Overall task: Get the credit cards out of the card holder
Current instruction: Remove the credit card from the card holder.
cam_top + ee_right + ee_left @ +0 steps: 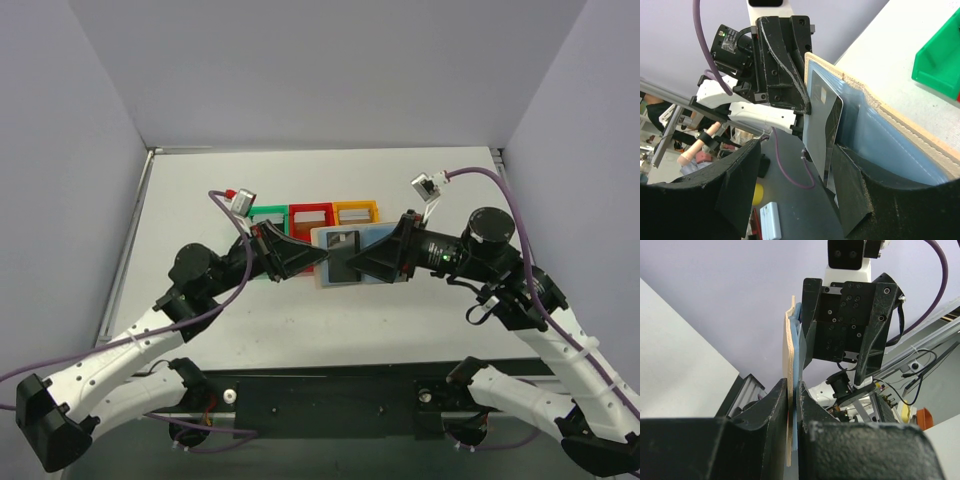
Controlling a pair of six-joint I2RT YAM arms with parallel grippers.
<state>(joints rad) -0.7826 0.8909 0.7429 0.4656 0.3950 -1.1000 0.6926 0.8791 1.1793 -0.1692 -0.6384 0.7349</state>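
Lilac-grey walls are seen closing in a white table (200, 220) on three sides. In the top view part of the card holder (378, 233) is hidden by the two wrists meeting over it; much of the light blue inner panel, a dark grey card and a tan edge are left showing. It is held opened out between the grippers, just in front of the bins. It does not touch the table.

The left gripper (792, 405) is drawn narrow and is clamped on the holder's tan-and-blue edge. The right gripper (797, 147) is spread wide around a grey card (822, 125) that stands partly out of a blue pocket. The card lies close to one finger and well apart from the other, and its lower end is cut off behind that finger. No writing can be read on it, and the print on a sticker (730, 37) on the left wrist is too small.

A green bin (270, 208), a red bin (310, 206) and an orange bin (355, 204) are lined up side by side. The green one is partly covered by the left arm. Their contents cannot be made out.
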